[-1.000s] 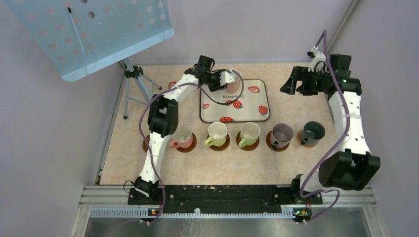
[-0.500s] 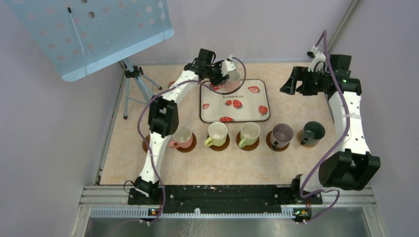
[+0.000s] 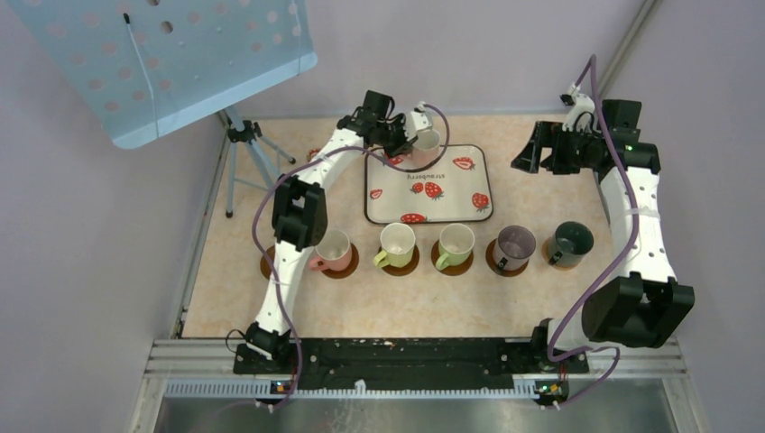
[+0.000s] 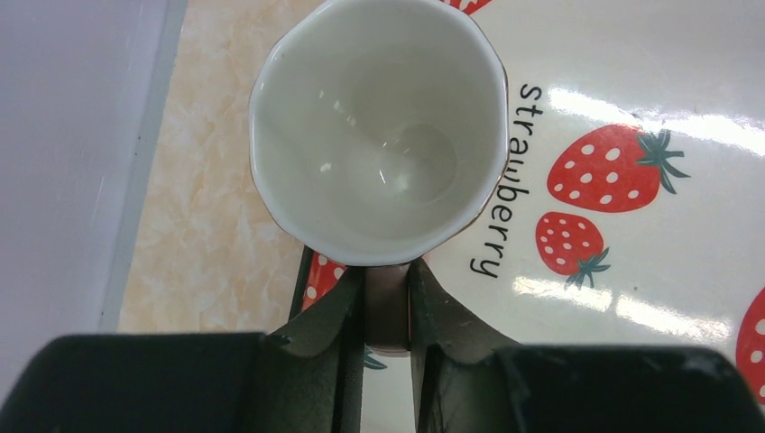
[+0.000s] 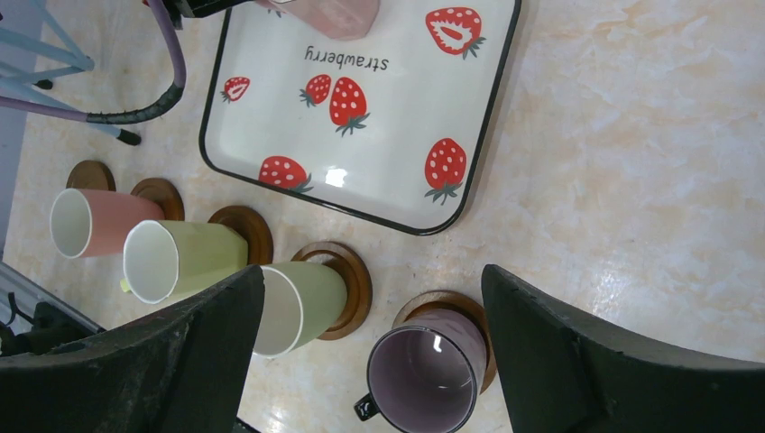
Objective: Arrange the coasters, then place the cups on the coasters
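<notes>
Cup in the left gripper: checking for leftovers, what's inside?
Nothing: the cup is empty, its glossy white inside bare to the bottom. The left wrist view looks straight in; nothing covers it.

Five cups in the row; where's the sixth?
Top view: pink cup at the middle of the far edge of the strawberry tray, handle pinched by the left gripper.

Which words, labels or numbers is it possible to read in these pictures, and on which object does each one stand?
"strawberry": printed in black on the white strawberry-print tray, clear in both wrist views.
The same word in the top view: too small to read.
No text is visible on the cups or the coasters.
</notes>
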Available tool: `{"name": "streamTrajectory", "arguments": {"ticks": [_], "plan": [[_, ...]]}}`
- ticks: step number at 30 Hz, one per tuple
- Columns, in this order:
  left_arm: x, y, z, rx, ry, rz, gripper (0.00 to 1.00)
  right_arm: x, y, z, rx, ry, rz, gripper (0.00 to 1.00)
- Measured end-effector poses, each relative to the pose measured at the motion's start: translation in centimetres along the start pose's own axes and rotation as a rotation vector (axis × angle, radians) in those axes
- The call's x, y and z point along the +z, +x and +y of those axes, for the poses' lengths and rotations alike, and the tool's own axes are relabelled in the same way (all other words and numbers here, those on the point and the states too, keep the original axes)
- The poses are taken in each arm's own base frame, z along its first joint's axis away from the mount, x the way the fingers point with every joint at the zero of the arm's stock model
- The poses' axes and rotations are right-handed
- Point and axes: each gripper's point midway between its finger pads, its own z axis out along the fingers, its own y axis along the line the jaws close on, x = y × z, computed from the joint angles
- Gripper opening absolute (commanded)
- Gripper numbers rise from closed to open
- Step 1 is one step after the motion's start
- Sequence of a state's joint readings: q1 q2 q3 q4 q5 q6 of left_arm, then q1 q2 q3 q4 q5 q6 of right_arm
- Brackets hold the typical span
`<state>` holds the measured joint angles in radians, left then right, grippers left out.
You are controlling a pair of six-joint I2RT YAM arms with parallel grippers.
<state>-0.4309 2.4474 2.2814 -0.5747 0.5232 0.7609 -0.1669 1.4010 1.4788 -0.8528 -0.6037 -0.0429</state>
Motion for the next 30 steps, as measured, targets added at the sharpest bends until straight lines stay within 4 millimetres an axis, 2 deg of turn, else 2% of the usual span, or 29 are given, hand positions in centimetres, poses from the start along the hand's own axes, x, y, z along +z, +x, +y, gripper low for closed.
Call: {"name": "streamTrajectory", "arguments": {"ticks": [4,7,17,19,23,26,30], "plan": [[-0.2,0.2,-0.3,-0.004,0.004,0.006,0.10,0.0,0.0,0.0,0.000,0.000,0.000,0.89],[-1.1,0.6,-1.0,-0.016,0.010,0.026,0.03,0.0,0.0,0.0,0.000,0.000,0.000,0.88],[-5.3,3.4,-3.1,-0.096,0.031,0.130,0.00,-0.4,0.6,0.3,0.002,-0.003,0.000,0.88],[-6.4,4.0,-3.8,-0.109,0.035,0.151,0.04,-0.3,0.8,0.3,0.004,-0.004,0.004,0.88],[-8.1,5.1,-5.2,-0.130,0.039,0.184,0.23,-0.3,0.9,0.3,0.005,-0.005,0.005,0.88],[-8.2,5.2,-5.4,-0.132,0.042,0.191,0.34,-0.3,0.9,0.4,0.005,-0.009,0.005,0.88],[-8.3,5.9,-6.1,-0.150,0.065,0.217,0.41,-0.4,0.9,0.5,0.004,-0.012,0.004,0.88]]}}
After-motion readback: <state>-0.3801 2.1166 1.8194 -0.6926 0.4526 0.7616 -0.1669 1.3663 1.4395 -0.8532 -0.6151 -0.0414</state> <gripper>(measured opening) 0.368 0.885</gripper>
